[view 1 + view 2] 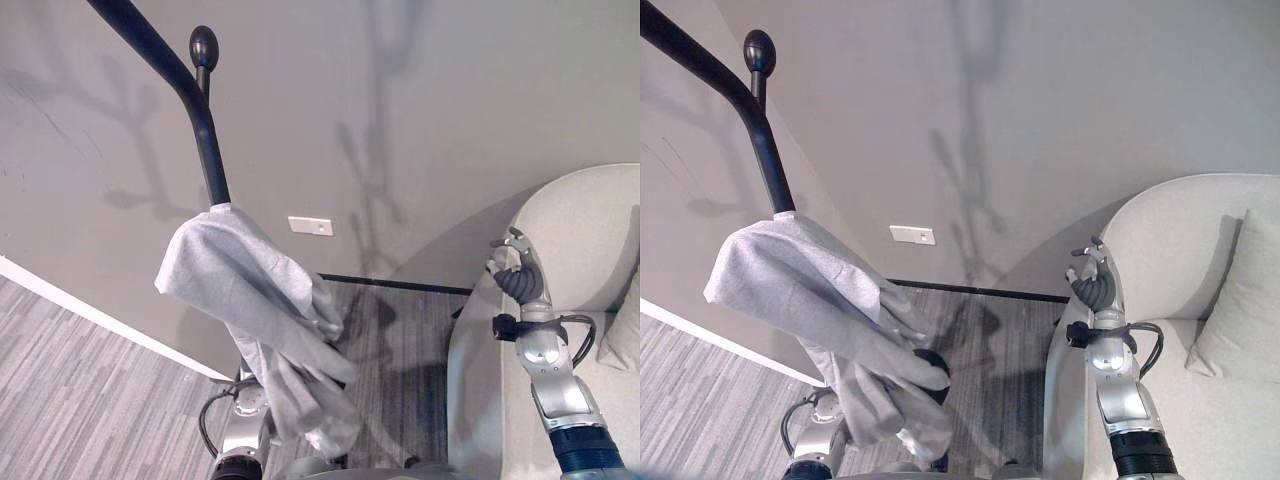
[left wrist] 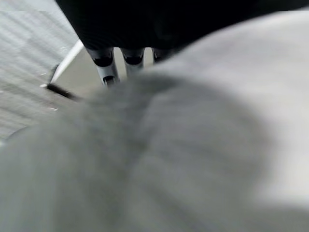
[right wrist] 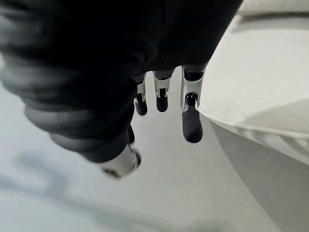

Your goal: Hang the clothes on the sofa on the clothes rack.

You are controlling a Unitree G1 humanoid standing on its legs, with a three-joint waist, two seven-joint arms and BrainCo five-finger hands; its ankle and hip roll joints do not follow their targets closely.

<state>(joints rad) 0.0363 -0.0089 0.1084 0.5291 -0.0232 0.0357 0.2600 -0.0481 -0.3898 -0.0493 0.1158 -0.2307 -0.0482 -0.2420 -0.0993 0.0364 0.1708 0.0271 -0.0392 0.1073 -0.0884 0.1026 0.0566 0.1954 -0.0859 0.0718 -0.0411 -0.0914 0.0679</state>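
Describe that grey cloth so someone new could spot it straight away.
Find the black clothes rack standing before the pale wall. The light grey garment hangs bunched at its curved arm, over the left hand. It is the only fabric there; the beige sofa is apart, at right.

I read this as a lounge or office waiting corner rather than a lab. Grey striped carpet (image 1: 80,390) runs up to a plain grey wall (image 1: 450,100) with a dark skirting strip (image 1: 395,284) and a white wall plate (image 1: 310,226). A pale curved sofa (image 1: 1180,250) with a cushion (image 1: 1240,300) stands beside a black clothes rack (image 1: 195,100).
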